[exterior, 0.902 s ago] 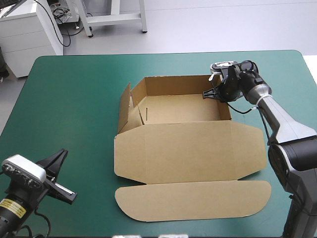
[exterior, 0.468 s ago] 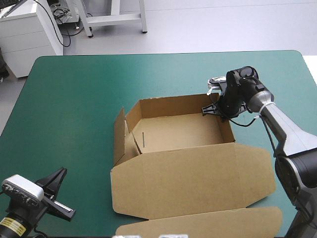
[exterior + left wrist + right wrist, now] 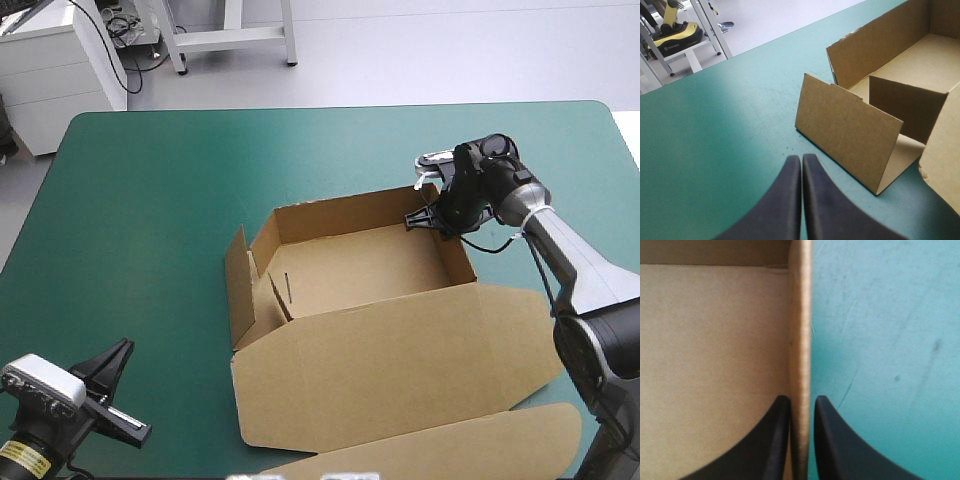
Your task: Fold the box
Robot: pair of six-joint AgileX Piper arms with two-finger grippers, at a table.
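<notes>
The brown box (image 3: 360,270) lies mid-table as an open tray, its lid (image 3: 400,350) spread flat toward the near edge. My right gripper (image 3: 428,214) is opening on the box at the far right corner, its black fingers (image 3: 776,440) astride the raised right wall (image 3: 800,365). My left gripper (image 3: 110,385) is held up near the table's near left corner, shut and holding nothing. In the left wrist view, the left gripper (image 3: 801,165) points at the box's loose left flap (image 3: 847,132), a short gap away.
The teal-green cover (image 3: 150,200) is bare on the left and far sides. The lid's long tuck flap (image 3: 450,450) reaches the near edge of the table.
The box has slid toward the near edge and turned slightly, drawn by my right gripper. The left gripper has drifted a little nearer the table's near left corner.
</notes>
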